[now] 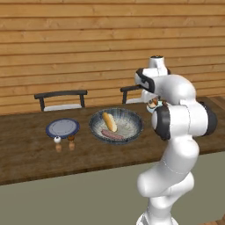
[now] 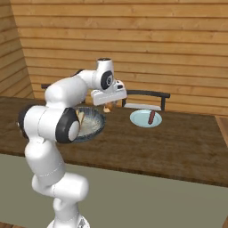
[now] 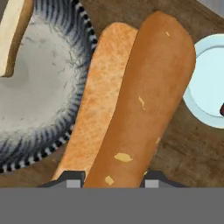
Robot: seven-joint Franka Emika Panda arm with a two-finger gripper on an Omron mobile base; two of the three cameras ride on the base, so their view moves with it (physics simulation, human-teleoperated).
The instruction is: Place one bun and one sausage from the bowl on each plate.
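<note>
Your pincer (image 3: 112, 181) is clamped on a bun (image 3: 140, 100), and you can see the bun right up close in the hand view, long and brown, sticking straight out away from the two finger tips. The bun hangs in the air over the wooden bench (image 1: 26, 154), between the big bowl (image 3: 48, 140) and the pale blue plate (image 3: 205, 87) that already has a sausage (image 2: 152, 117) on it. From the hand, that plate lies off to one side of the bun's far end and the bowl lies off to the other side, so I think you need to carry the bun sideways to the plate before you let go. The bun's long side runs nearly the same way as the sausage lies, which should help it sit next to it. Your arm is bent up high, with the elbow near you and the hand reaching forward and pointing down just past the bowl's rim. One more bun (image 1: 109, 121) and one more sausage (image 1: 113, 135) wait in the bowl, and a second plate (image 1: 63, 128) sits bare on the bowl's other side, near two small shakers (image 1: 64, 143).
</note>
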